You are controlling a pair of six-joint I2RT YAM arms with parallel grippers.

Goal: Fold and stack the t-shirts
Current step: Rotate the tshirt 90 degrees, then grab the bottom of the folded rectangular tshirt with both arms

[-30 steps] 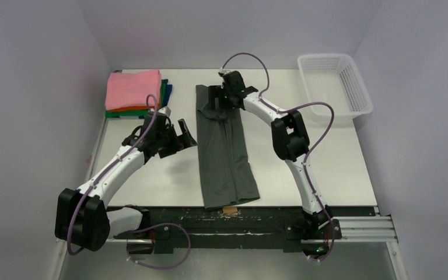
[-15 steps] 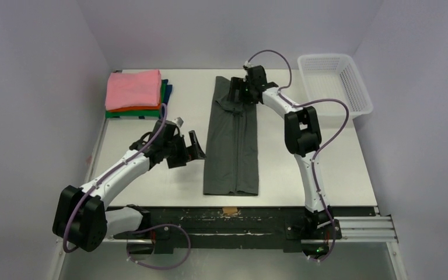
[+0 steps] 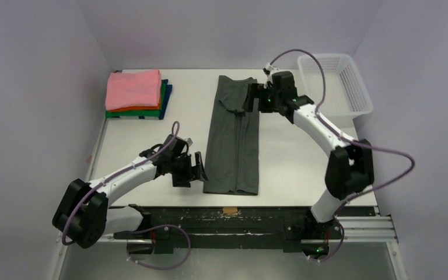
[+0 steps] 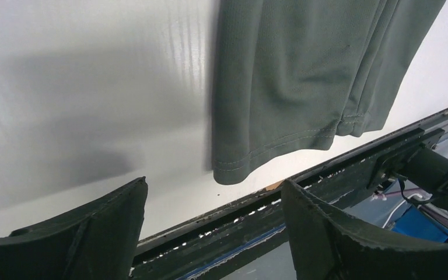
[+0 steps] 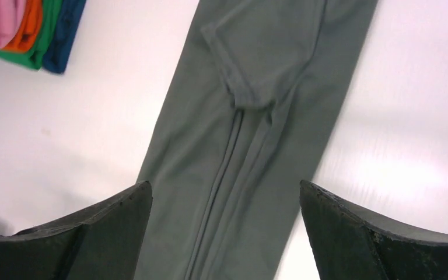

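Charcoal-grey t-shirt [image 3: 233, 143] folded lengthwise, left hand [image 3: 195, 170] spread beside its hem, right hand [image 3: 250, 98] spread at its far end.

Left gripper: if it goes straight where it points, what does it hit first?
Probably the hem corner of the folded dark grey cloth t-shirt, just ahead of the open left gripper; depth is unclear, so maybe the white table first.

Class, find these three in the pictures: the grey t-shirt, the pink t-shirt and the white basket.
grey t-shirt [image 3: 233, 146]: top external view, middle of the long folded strip.
pink t-shirt [image 3: 133, 88]: top external view, centre of its top face.
white basket [image 3: 356, 112]: top external view, its near wall.
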